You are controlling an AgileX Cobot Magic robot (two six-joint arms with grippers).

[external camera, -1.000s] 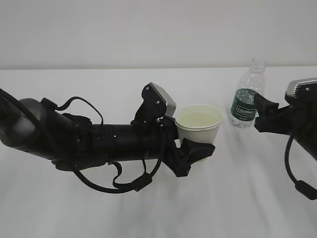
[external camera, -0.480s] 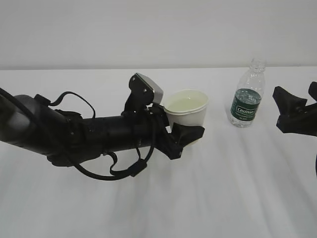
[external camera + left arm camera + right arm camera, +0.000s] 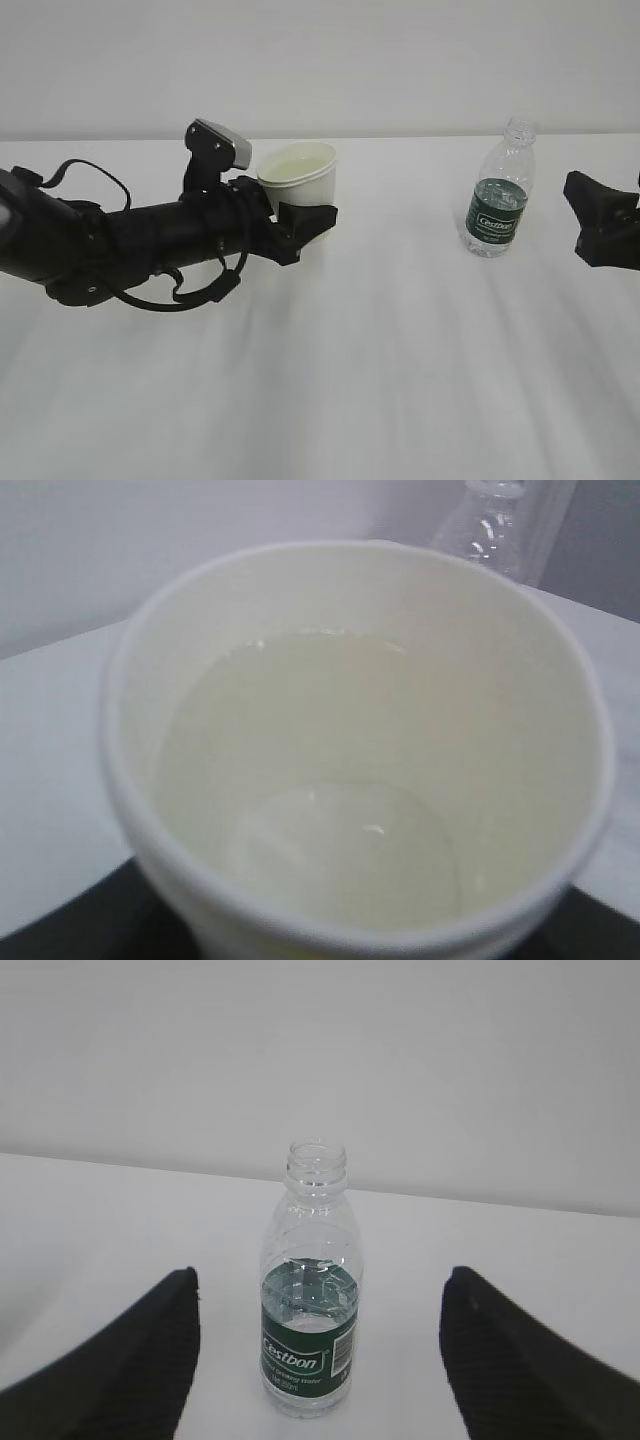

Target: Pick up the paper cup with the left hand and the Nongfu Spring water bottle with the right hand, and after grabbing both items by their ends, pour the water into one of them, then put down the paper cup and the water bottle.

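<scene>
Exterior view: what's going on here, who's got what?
The left hand grips the paper cup, upright with water in it, at the left part of the table. The water bottle stands uncapped on the table to the right, holding only a little water. The right hand is open, apart from the bottle and holding nothing. Pouring looks done; whether the cup touches the table is unclear.

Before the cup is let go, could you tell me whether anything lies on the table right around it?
Nothing visible does: the table around the paper cup held by the left pincer is bare; the water bottle stands apart.
</scene>
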